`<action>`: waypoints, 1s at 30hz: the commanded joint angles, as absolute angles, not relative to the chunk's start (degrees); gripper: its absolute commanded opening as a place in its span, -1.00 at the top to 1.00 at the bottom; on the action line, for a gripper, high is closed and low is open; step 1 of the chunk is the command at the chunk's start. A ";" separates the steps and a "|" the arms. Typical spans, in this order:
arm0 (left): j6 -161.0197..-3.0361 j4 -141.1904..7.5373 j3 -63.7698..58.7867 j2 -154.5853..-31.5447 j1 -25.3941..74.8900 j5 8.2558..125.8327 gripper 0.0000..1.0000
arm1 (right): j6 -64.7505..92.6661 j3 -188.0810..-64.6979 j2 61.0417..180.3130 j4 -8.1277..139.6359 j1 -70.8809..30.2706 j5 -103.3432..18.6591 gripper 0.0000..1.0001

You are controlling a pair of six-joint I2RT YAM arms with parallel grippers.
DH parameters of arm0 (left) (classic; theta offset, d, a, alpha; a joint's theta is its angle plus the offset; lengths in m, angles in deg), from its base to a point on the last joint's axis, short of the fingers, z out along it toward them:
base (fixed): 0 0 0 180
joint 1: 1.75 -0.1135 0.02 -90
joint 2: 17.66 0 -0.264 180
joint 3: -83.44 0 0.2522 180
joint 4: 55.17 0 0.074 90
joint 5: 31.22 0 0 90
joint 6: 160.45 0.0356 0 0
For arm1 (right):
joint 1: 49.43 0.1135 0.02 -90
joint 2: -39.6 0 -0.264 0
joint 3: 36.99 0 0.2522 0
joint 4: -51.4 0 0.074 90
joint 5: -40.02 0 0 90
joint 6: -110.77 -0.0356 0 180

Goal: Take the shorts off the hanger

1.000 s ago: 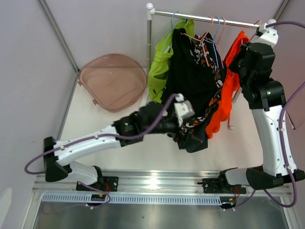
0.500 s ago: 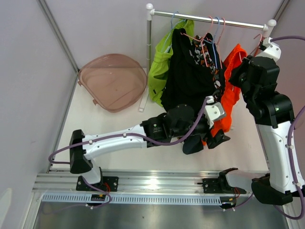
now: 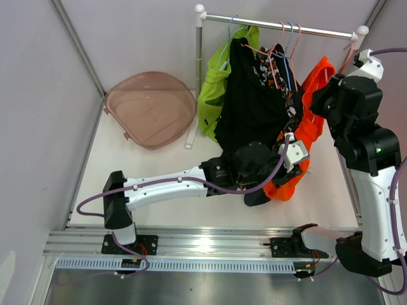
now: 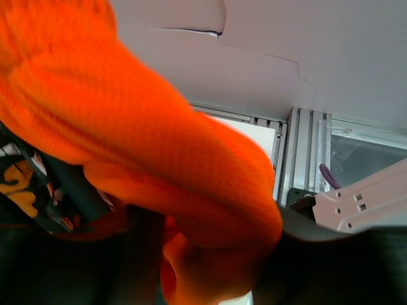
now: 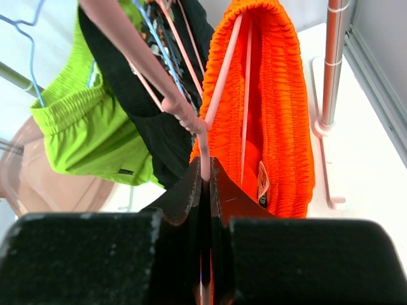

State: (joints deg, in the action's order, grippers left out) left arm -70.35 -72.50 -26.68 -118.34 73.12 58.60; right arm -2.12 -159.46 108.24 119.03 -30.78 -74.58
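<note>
Right end effector [image 5: 205, 166]: fingers pressed together on the neck of the pink hanger [image 5: 219, 95], clamped tight with no gap showing. That hanger carries the orange shorts [image 3: 313, 127]; the waistband is threaded on it, and the shorts hang at the right end of the rail [image 3: 280, 25], toward the counter's far right corner. The rack post [image 5: 334, 63] stands just beside them.

Left end effector [image 3: 287, 170]: reaches in from the left, buried in the lower hem of the orange shorts. Its wrist view is filled with orange mesh fabric right up against the lens and the fingers are not clear. I can't tell whether they are apart or gripping the cloth.

Other items on the rail, left of the orange pair: green shorts [image 3: 213, 95], black shorts [image 3: 248, 101], and a black/orange patterned pair [image 3: 276, 73] bunched against the black ones. The left arm passes under them.

A brown translucent tub [image 3: 151, 108] sits on the counter [image 3: 146, 184] at the far left, well apart from the rack.
</note>
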 commanded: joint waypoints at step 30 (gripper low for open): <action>-75.55 -64.09 -1.66 -101.66 79.73 38.93 1.00 | -4.18 -177.87 118.71 123.95 -36.60 -63.62 1.00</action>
State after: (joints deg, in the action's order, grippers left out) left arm -76.43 -63.63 6.48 -96.94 79.46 43.04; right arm -1.40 -178.96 122.84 127.44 -36.29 -67.41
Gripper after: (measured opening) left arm 0.086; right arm 0.052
